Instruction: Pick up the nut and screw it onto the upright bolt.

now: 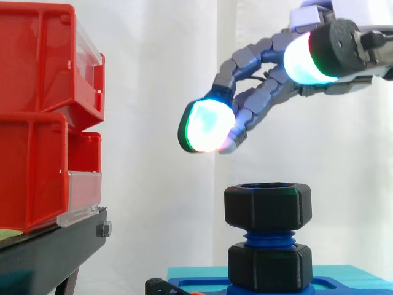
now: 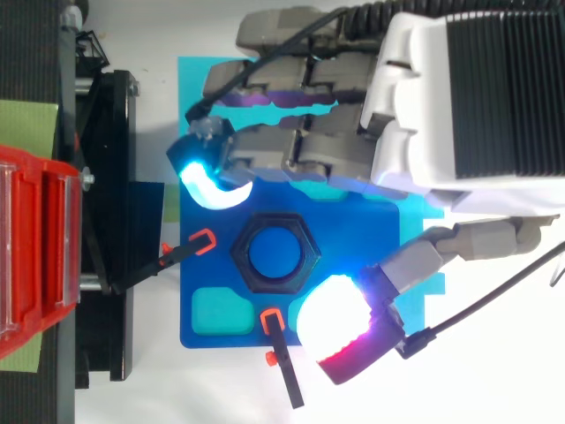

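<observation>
A black hex nut (image 1: 268,207) sits on top of the blue threaded bolt (image 1: 268,236), which stands upright on a blue base (image 2: 353,238). A second black nut (image 1: 270,266) sits lower on the bolt, at the base. From above, the top nut (image 2: 274,253) shows as a hexagon with the blue bolt inside its hole. My hand (image 1: 270,86) hovers above and apart from the nut, open, with relaxed fingers spread and nothing between them. One glowing fingertip (image 2: 212,181) is up-left of the nut, the thumb pad (image 2: 340,331) down-right of it.
Red bins (image 1: 43,117) are stacked on a black stand (image 1: 55,246) at the left. The blue base lies on a cyan plate (image 1: 196,272). Two red-tipped toggle clamps (image 2: 201,242) (image 2: 274,322) hold the base at its left and lower sides.
</observation>
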Robot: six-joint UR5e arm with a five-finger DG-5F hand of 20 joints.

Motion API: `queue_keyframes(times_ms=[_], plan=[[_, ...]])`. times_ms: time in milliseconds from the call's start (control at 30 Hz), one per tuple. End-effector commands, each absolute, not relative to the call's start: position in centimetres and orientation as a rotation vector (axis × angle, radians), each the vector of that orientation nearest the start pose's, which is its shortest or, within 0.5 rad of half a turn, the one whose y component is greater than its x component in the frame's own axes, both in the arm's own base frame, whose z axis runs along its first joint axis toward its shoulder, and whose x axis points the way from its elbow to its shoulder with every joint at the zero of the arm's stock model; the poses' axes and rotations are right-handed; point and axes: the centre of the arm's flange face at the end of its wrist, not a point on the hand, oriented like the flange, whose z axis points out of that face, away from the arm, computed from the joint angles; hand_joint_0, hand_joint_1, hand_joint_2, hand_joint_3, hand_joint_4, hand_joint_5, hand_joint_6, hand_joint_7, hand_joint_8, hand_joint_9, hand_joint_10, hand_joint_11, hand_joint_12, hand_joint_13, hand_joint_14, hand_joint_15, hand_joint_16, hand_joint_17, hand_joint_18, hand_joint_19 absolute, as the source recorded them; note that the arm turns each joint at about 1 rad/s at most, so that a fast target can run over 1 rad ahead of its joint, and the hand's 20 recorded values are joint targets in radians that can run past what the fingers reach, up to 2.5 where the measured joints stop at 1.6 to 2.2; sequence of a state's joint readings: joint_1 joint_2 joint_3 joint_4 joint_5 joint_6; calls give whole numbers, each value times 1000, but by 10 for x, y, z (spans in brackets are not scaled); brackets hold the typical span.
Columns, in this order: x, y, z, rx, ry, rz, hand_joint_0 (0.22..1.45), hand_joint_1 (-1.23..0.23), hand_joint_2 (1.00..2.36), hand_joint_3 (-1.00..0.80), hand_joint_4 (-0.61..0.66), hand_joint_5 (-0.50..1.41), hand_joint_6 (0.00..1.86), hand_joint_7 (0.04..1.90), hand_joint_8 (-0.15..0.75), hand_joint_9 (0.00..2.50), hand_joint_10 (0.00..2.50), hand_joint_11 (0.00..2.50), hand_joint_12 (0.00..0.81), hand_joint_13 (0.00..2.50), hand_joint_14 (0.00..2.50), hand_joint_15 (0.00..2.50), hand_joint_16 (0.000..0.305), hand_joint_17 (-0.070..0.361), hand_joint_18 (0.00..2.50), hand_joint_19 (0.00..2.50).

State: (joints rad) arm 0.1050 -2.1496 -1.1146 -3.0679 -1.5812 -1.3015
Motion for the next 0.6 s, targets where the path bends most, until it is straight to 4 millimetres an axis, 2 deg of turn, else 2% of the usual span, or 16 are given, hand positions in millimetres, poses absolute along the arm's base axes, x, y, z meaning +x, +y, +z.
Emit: queue_keyframes(times_ms=[0,67,200,300,567], plan=[[721,-55,349,127,1649,295,440,-372,1000,-500,134,-178,501,631,243,575,0,0,377,223,0,0,53,119,6,0],[720,-55,339,131,1648,301,436,-366,1000,-500,123,-183,501,617,238,536,0,0,374,164,0,0,53,119,0,0],[723,-54,340,138,1615,314,430,-340,1000,-500,99,-212,501,590,229,385,0,0,372,0,0,0,55,123,0,0],[723,-55,338,141,1618,314,430,-338,1000,-500,94,-216,501,587,218,291,0,0,369,0,0,0,55,125,0,0],[720,-54,333,141,1637,313,434,-342,1000,-500,149,-175,502,671,241,345,0,0,371,0,0,0,55,125,0,0]])
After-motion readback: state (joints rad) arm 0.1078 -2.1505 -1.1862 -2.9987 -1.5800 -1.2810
